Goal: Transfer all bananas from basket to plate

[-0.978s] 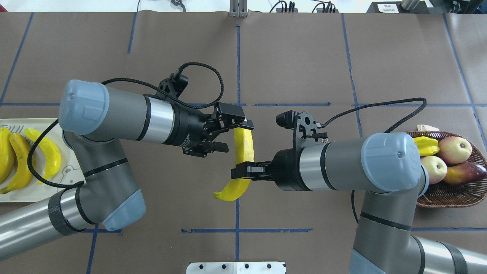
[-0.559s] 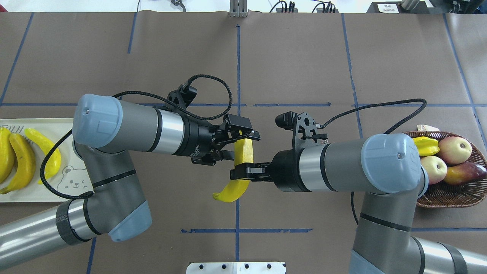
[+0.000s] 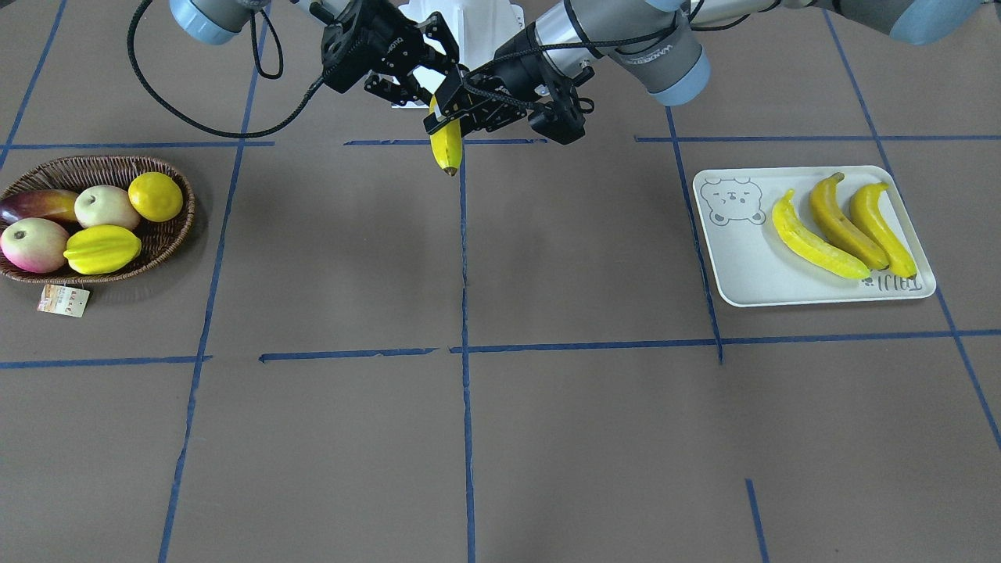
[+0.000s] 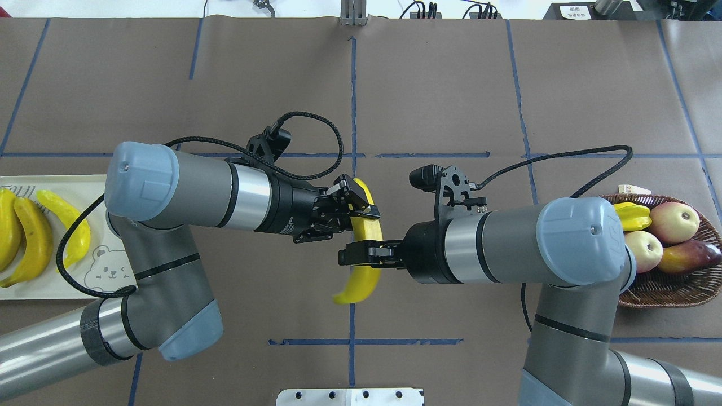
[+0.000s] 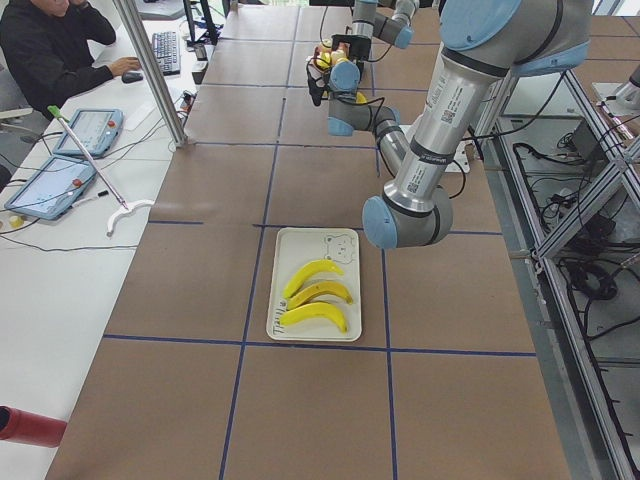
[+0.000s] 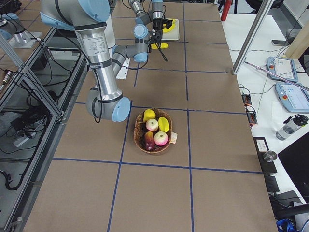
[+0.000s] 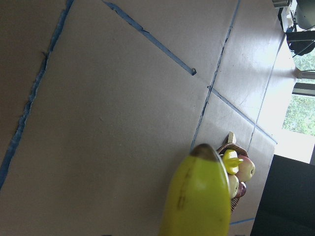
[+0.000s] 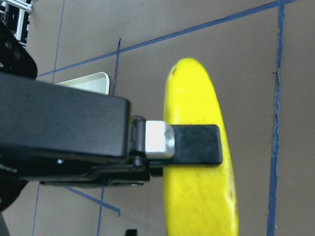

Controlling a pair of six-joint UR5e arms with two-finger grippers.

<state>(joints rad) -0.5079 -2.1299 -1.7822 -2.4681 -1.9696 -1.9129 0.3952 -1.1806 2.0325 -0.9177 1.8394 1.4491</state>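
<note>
A yellow banana (image 4: 369,232) hangs in mid-air over the table's middle, and it also shows in the front view (image 3: 447,148). My left gripper (image 4: 360,207) is closing on its far end. My right gripper (image 4: 364,255) is shut on its middle, one pad (image 8: 197,145) flat against the peel. The left wrist view shows the banana's dark tip end (image 7: 199,196). Three more bananas (image 4: 34,237) lie on the off-white bear plate (image 4: 84,189) at the left. The wicker basket (image 4: 665,294) at the right shows no banana.
The basket holds a starfruit (image 3: 102,249), a lemon (image 3: 155,195), two peach-coloured fruits (image 4: 674,221) and a dark reddish fruit (image 4: 688,256). A paper tag (image 3: 62,300) lies beside it. Blue tape lines cross the brown table cover. An operator sits beyond the table's far side (image 5: 50,50).
My left gripper has come in from the left and is closing on the banana's far end. The banana has tilted, its near tip swinging right. The right gripper has hardly moved.
</note>
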